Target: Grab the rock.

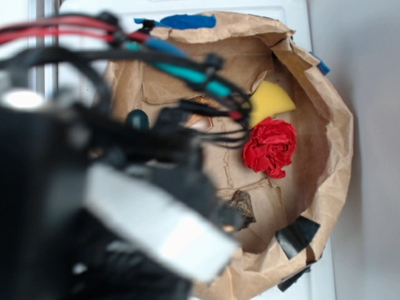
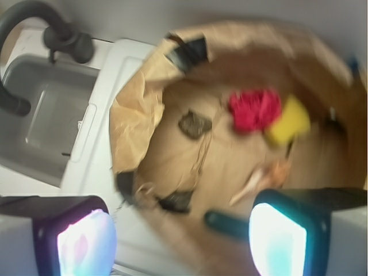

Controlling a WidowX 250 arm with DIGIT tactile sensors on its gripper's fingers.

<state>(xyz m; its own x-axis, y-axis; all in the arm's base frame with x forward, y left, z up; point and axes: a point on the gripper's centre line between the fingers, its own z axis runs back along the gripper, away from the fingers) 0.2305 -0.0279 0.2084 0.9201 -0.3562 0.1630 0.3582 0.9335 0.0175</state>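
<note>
Nothing is grabbed yet: your gripper [image 2: 181,241] hangs spread and empty above the paper bag [image 2: 135,121], while the rock [image 2: 194,124] lies loose near its taped rim, left of the red wad [image 2: 255,109].

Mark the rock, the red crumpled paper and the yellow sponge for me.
rock [image 2: 194,124]: wrist view, centre of the dark lump.
red crumpled paper [image 1: 270,147]: exterior view, middle of the ball.
yellow sponge [image 1: 270,100]: exterior view, middle of its flat top face.
</note>
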